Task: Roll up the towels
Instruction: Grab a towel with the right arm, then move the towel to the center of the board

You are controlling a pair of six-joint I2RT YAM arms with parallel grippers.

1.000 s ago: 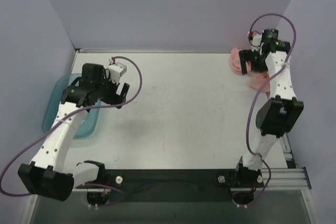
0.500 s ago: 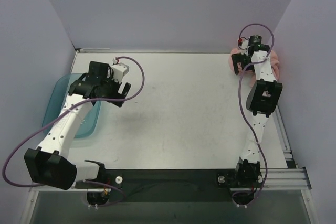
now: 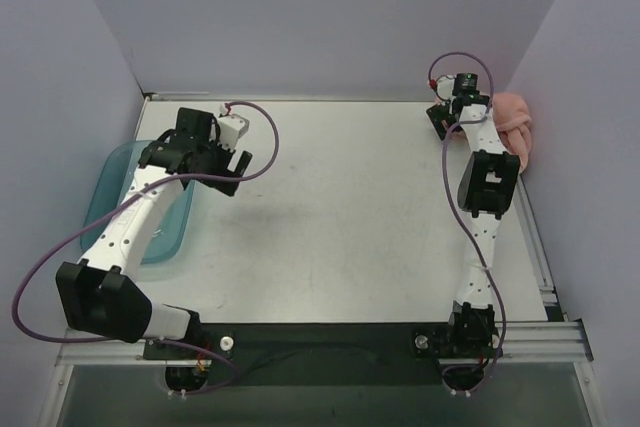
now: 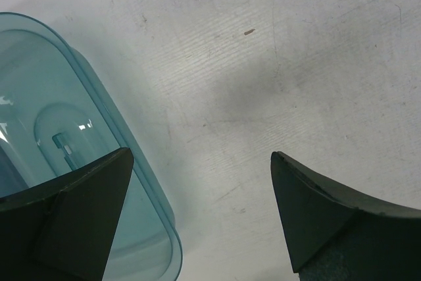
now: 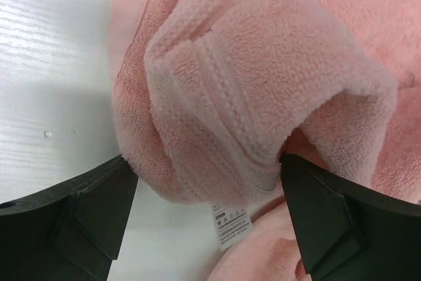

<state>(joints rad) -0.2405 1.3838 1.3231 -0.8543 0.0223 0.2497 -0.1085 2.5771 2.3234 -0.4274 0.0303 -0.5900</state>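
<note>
Right end effector [image 5: 205, 162] has reached the crumpled towel [image 5: 263, 64], open, gripping nothing; left end effector [image 4: 200, 156] open, empty; rolling unstarted.

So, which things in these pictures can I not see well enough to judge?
1. Towel: in the top view the right arm covers its left side; in the right wrist view it runs off the top and right edges.
2. Care label: right wrist view, print too small to read.
3. Tray: top view, the left arm crosses it; left wrist view cuts it at the left edge.
</note>
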